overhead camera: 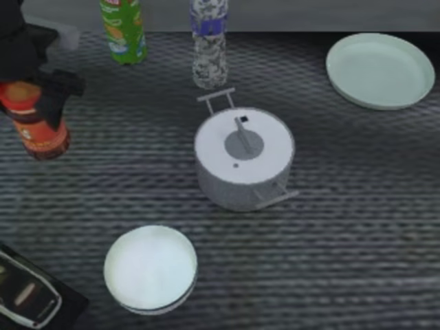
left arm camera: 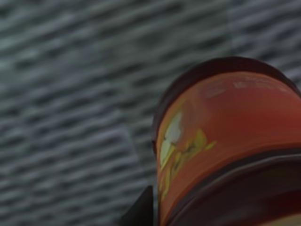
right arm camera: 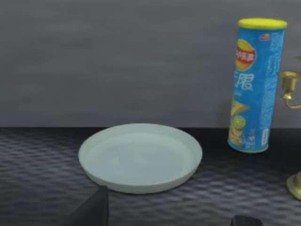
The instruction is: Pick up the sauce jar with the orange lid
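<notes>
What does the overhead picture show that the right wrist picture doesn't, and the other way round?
Only the top view shows the left hand at the table's left edge holding the sauce jar, plus the green can, the clear bottle, the lidded grey pot, the white bowl and a dark device at the lower left corner.

Only the right wrist view shows a blue chip can and a brass candlestick.

Both show the pale plate on the dark woven table.
</notes>
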Robot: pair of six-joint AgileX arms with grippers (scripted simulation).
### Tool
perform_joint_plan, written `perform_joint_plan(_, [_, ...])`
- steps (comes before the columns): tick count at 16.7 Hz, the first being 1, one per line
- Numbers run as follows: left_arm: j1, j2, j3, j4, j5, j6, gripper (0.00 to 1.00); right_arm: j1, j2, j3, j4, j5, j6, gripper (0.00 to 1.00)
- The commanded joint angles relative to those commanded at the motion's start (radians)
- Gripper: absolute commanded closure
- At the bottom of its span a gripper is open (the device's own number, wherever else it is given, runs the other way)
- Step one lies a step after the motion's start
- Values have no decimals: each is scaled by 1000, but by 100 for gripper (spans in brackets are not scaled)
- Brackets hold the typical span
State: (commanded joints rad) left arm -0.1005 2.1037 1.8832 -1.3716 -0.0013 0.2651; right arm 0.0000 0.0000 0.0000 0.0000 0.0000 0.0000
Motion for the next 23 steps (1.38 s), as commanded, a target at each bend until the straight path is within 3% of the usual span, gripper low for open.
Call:
perform_joint_plan(5, [-121,60,30,52,-7,-372,100,0,0,0,0,0,0,0])
perform_joint_plan(9, [-186,94,30,78,-8,-533,100,0,0,0,0,0,0,0])
perform_joint_plan(15, [-189,93,24,83,-8,-547,100,0,0,0,0,0,0,0])
perform_joint_plan(23, [-191,130,-118,261,-8,-547,100,0,0,0,0,0,0,0])
